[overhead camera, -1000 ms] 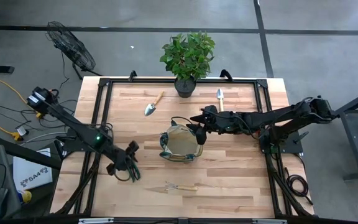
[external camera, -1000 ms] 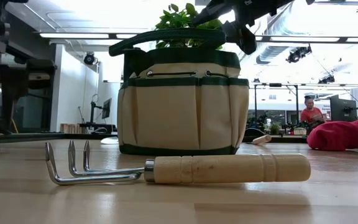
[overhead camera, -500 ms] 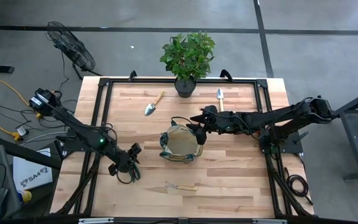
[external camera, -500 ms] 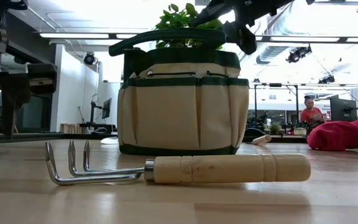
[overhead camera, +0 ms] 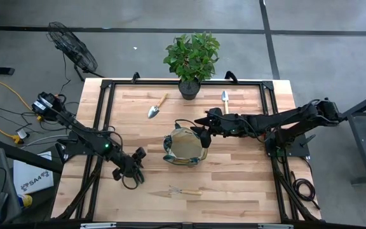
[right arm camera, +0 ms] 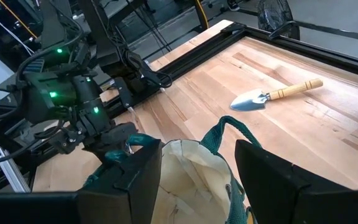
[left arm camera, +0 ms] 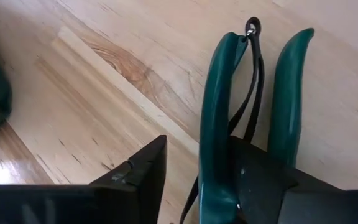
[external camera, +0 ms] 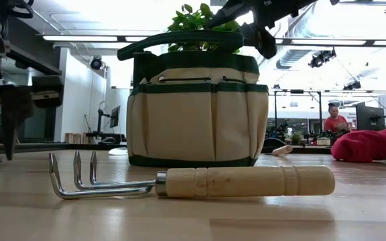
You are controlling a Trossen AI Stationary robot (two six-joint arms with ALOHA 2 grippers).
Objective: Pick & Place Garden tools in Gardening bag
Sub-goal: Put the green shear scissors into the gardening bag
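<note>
The tan gardening bag (overhead camera: 184,146) with dark green trim stands upright mid-table. My right gripper (overhead camera: 203,132) stands open at its right rim, over the mouth (right arm camera: 185,168). My left gripper (overhead camera: 131,170) points steeply down, open, low over green-handled pruning shears (left arm camera: 216,112) that lie flat on the wood. One shear handle sits between its fingers; the other handle (left arm camera: 289,87) lies outside them. A wooden-handled hand fork (external camera: 179,182) lies flat near the front edge. Two trowels (overhead camera: 156,107) (overhead camera: 225,100) lie at the back. My left gripper has its fingers (left arm camera: 138,180) on either side of one green handle of the shears; I cannot tell whether they touch it. My right gripper meets the bag's dark green handle (external camera: 179,40), which runs drawn up and level over the bag's top to its fingers (external camera: 263,37). The fingers come from the table's right, slanting down. The gripper itself hides how they meet the strap.
A potted green plant (overhead camera: 192,60) stands at the table's far edge. A red soft bundle (external camera: 367,146) shows at the right in the low view. Black frame rails (overhead camera: 103,127) run along the table's sides. A person (external camera: 334,120) sits far off in the room.
My left gripper has sunk toward the table and the shears, shifting a little toward the near edge. The right arm and the bag have kept still.
</note>
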